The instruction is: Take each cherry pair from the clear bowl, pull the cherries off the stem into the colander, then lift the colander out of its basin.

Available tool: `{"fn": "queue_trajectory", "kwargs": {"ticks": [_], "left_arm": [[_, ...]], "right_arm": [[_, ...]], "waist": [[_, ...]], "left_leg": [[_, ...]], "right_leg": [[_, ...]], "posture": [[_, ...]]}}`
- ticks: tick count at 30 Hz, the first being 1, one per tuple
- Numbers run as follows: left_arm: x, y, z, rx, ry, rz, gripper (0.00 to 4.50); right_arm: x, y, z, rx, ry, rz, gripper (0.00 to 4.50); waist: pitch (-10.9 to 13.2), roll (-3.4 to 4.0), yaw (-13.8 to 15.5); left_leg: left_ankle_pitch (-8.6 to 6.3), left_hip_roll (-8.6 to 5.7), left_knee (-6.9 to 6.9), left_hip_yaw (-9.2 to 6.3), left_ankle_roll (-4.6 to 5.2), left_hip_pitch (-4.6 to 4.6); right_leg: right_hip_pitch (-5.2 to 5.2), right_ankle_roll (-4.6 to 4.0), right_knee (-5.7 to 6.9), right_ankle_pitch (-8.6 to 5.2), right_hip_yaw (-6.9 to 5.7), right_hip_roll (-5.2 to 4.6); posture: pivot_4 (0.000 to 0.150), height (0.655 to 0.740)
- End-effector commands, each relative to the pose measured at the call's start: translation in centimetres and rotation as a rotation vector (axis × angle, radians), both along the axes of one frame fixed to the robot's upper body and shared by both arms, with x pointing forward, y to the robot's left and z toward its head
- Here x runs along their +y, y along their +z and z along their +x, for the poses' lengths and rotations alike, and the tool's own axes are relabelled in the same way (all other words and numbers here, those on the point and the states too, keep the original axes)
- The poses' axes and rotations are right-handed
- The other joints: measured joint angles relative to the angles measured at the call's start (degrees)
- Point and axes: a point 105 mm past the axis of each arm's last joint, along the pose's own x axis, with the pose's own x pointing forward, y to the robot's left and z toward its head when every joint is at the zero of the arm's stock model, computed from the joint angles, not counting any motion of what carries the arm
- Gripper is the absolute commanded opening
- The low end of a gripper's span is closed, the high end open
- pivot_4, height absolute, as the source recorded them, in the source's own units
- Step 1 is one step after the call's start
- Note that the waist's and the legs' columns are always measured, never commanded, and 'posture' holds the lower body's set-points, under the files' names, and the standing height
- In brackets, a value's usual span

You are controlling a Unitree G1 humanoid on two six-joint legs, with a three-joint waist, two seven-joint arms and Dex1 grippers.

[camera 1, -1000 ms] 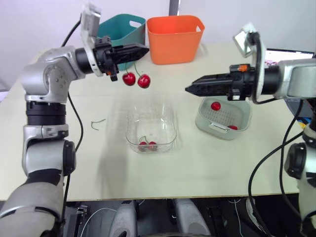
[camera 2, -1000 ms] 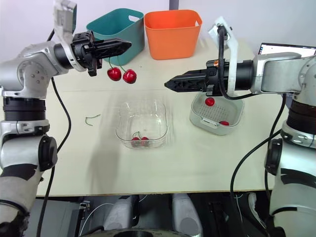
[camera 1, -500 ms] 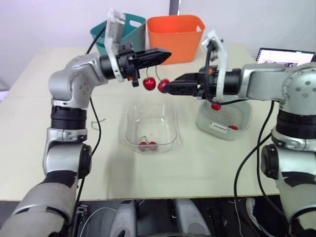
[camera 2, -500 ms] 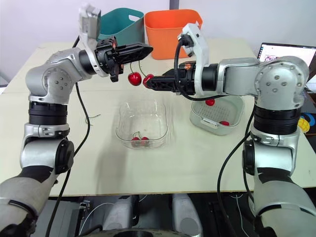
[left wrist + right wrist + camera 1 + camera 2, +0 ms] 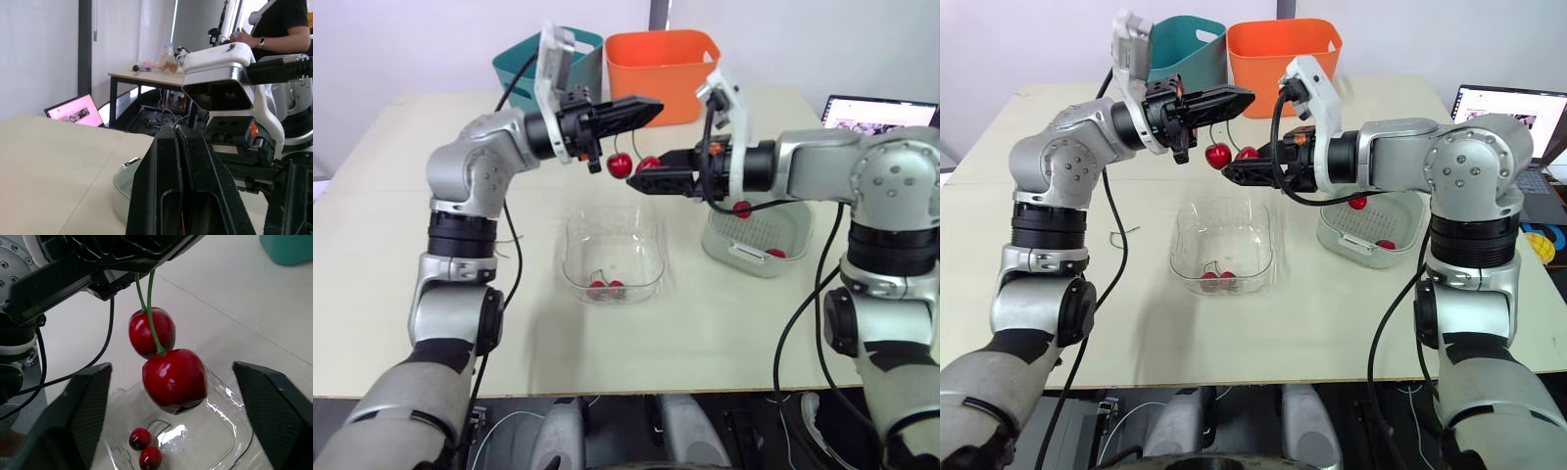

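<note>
**Head view:** The left end effector (image 5: 644, 106) is clenched on the stem of a cherry pair (image 5: 621, 164). It dangles the pair in the air above the 12 o'clock edge of the clear bowl (image 5: 651, 257) on the counter (image 5: 734, 328). The right end effector (image 5: 638, 183) reaches in from 3 o'clock, its tip just beside the fruit. A second cherry pair (image 5: 605, 289) waits in the bowl. At the bowl's 3 o'clock the colander (image 5: 759, 230) sits in its basin (image 5: 708, 243) with two loose cherries (image 5: 741, 209) inside. A bare stem (image 5: 1123, 233) lies at the bowl's 9 o'clock. The step in hand appears to be the stripping of this pair, with the lift of the colander some way off.

**Left wrist view:** The left fingers (image 5: 166, 196) are pressed flat together, with a thin line of stem in the seam between them.

**Right wrist view:** The right fingers (image 5: 88, 406) stand spread wide and hold nothing. The cherries are glossy, deep red and round. Each hangs on a thin green stalk, and both stalks run up into the left grip. The nearer cherry hangs in line with the gap between the fingers, and its twin sits behind it at about 11 o'clock.

The next move probably calls for the right fingers to close on that nearer cherry and tug it off the stalk. Since the pair hangs over the bowl, the right end effector would then need to carry the cherry to 3 o'clock and let it go over the colander.
</note>
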Motion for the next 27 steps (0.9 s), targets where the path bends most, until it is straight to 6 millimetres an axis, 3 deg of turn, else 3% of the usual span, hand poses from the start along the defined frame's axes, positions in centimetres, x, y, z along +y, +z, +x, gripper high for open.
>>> {"fn": "queue_trajectory", "kwargs": {"ticks": [1, 5, 7, 14, 24, 27], "left_arm": [[0.0, 0.9, -0.5, -0.047, -0.006, -0.014, 0.00], [0.0, 0.9, -0.5, -0.045, -0.004, -0.016, 0.00], [0.0, 0.9, -0.4, -0.043, -0.004, -0.018, 0.00], [0.2, 1.4, -0.1, -0.045, 0.006, -0.034, 0.00], [0.7, 3.1, 0.6, -0.034, 0.025, -0.099, 0.00], [0.8, 2.8, 0.6, -0.028, 0.026, -0.095, 0.00]], "right_arm": [[0.4, 1.3, -0.5, -0.067, 0.024, 0.019, 2.82], [0.5, 1.2, -0.5, -0.066, 0.024, 0.015, 1.42], [0.5, 1.1, -0.4, -0.063, 0.019, 0.013, 1.06], [0.2, 0.0, -1.0, -0.045, 0.036, -0.031, 1.06], [-0.6, -3.8, -2.9, 0.036, 0.087, -0.135, 1.06], [-1.0, -4.0, -3.0, 0.035, 0.073, -0.136, 1.06]], "waist": [[0.00, 0.00, -0.03], [0.00, 0.00, -0.02], [0.00, 0.00, -0.01], [0.00, 0.00, 0.02], [0.00, 0.00, -0.01], [0.00, 0.00, -0.06]], "left_leg": [[0.00, 0.00, -0.01, 0.00, 0.00, 0.00], [0.00, 0.00, -0.01, 0.00, 0.00, 0.01], [0.00, 0.00, -0.01, 0.00, 0.00, 0.01], [0.00, 0.00, -0.01, -0.01, 0.00, 0.00], [0.00, 0.00, -0.01, -0.02, 0.00, 0.00], [0.00, 0.00, -0.01, -0.02, 0.00, 0.01]], "right_leg": [[0.00, 0.00, 0.00, 0.00, 0.00, 0.00], [0.00, 0.00, 0.00, 0.00, 0.00, 0.01], [0.00, 0.00, 0.00, 0.00, 0.00, 0.00], [0.00, 0.00, 0.00, 0.00, 0.00, 0.00], [0.00, 0.01, -0.01, -0.01, -0.02, 0.00], [0.01, 0.13, -0.01, -0.08, -0.02, 0.01]], "posture": [[0.150, 0.7400], [0.150, 0.7400], [0.150, 0.7400], [0.150, 0.7400], [0.150, 0.7400], [0.150, 0.7400]]}}
